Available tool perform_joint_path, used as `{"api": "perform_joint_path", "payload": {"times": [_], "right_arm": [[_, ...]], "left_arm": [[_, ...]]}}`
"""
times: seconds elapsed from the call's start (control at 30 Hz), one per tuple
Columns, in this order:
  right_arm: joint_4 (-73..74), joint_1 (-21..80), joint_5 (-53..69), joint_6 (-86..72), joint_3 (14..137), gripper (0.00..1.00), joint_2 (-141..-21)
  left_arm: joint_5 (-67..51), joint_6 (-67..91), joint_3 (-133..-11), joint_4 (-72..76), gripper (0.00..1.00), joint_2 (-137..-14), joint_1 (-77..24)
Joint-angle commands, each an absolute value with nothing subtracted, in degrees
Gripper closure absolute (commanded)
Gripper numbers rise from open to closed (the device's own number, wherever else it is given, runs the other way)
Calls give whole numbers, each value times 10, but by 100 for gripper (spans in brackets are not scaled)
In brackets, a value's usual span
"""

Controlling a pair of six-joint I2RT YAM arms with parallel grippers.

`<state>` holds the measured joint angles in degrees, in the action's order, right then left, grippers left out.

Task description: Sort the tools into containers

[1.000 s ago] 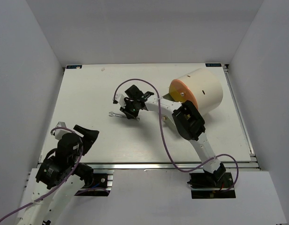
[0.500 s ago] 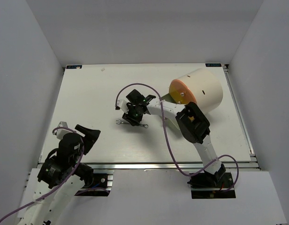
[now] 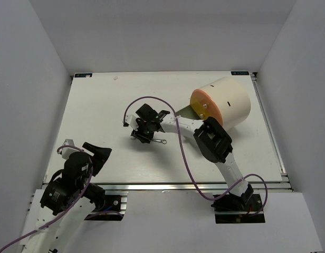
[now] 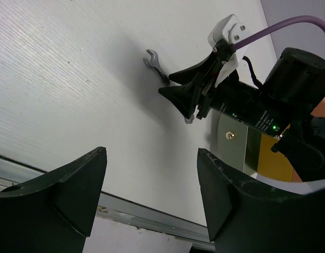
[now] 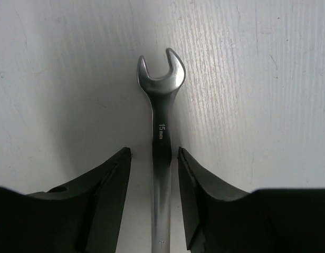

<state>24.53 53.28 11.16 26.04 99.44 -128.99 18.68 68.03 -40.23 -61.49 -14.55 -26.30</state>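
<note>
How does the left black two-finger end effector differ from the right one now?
The right end effector sits low at mid-table, straddling the shaft of the small silver wrench; the left end effector hangs near the near-left edge of the white table with nothing between its fingers. The right's fingers stand narrow, slim gaps beside the shaft; the left's spread wide. Both are open, gripping nothing.

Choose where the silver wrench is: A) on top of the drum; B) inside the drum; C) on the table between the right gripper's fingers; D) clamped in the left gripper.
C: the wrench lies flat on the table, the right gripper straddling it, jaws apart.
</note>
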Motion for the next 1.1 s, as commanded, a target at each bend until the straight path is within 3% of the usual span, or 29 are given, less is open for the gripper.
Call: {"api": "perform_joint_path", "payload": {"times": [0.0,0.43,0.7,0.93,1.07], "right_arm": [[322,530,76,274,936,52,-1314],[334,516,68,312,895,56,-1298],[359,512,91,331,905,73,-1317],[377,505,128,330,925,100,-1307],[392,503,170,318,949,100,-1274]], "left_arm": [[192,686,-406,-617,21,-141,-260],[190,678,-401,-606,21,-142,-260],[195,676,-406,-611,20,-143,-260],[195,674,-407,-606,20,-146,-260],[192,671,-408,-601,20,-148,-260]]}}
